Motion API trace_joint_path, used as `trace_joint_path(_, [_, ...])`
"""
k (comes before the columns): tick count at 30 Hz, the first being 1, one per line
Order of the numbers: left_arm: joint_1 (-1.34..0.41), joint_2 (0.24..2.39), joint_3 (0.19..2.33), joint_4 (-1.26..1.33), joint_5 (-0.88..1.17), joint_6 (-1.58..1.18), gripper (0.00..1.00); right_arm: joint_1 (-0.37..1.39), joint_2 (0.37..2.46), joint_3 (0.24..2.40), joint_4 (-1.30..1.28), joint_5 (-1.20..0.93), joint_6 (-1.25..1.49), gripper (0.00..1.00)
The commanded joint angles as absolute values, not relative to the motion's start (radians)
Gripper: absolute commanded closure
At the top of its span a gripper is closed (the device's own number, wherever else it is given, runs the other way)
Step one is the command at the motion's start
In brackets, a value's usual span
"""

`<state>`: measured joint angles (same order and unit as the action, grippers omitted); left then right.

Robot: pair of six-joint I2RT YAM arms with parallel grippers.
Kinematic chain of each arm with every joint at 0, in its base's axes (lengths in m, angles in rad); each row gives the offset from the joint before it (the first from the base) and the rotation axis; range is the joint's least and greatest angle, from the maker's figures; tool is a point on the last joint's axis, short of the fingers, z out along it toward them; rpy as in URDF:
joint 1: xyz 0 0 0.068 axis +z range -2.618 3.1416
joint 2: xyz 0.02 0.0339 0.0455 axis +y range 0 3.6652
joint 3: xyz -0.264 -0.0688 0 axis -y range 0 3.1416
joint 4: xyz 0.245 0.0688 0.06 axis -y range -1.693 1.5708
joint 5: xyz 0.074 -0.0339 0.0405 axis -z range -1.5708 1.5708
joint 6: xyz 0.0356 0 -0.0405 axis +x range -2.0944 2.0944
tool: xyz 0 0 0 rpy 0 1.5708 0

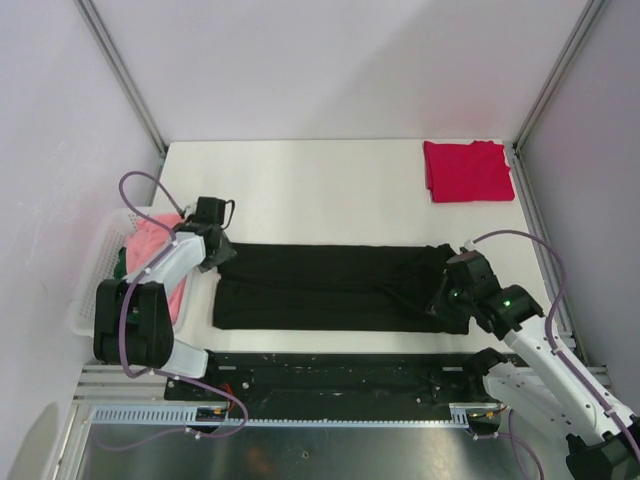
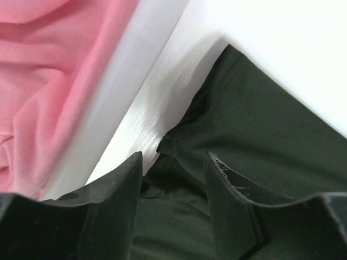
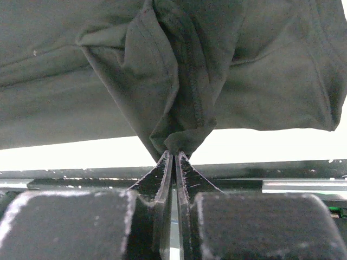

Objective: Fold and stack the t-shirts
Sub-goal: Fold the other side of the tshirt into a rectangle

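Black t-shirt (image 1: 330,285), long strip on table (image 1: 300,190); my right gripper (image 3: 174,154) pinches one bunched end, my left gripper (image 2: 173,162) spread at the other.

One black t-shirt (image 1: 320,285); one red t-shirt (image 1: 467,170); one basket (image 1: 92,272).

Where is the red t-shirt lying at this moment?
In the top external view, the red t-shirt lies folded at the far right corner of the white table, well apart from the black t-shirt spread along its near edge.
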<state>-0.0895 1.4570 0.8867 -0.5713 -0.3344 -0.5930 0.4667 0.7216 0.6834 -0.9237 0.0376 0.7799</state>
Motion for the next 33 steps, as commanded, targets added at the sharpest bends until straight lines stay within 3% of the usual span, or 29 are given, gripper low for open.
trace_joint_path(1, [-0.088,1.39,0.915,-0.563,-0.307,-0.562,0.45,0.528,0.736,0.659,-0.905,0.063,0.836,0.91])
trace_joint_path(4, [-0.097,1.377,0.926,-0.553,-0.254,-0.539,0.43,0.591,0.771,0.658,-0.879,0.094,0.867,0.82])
trace_joint_path(7, [-0.131,1.366,0.927,-0.528,-0.164,-0.512,0.42,0.608,0.81,0.68,-0.855,0.132,0.855,0.64])
trace_joint_path(9, [-0.184,1.365,0.926,-0.503,-0.103,-0.495,0.42,0.577,0.846,0.73,-0.842,0.181,0.81,0.51])
trace_joint_path(12, [-0.303,1.389,0.937,-0.474,-0.041,-0.49,0.41,0.445,0.932,0.786,-0.771,0.19,0.712,0.43])
trace_joint_path(20, [-0.506,1.527,0.989,-0.379,0.081,-0.536,0.42,0.132,1.21,0.864,-0.541,0.11,0.608,0.53])
trace_joint_path(33, [-0.511,1.707,1.035,-0.358,0.076,-0.631,0.42,0.008,1.452,0.901,-0.31,0.052,0.609,0.58])
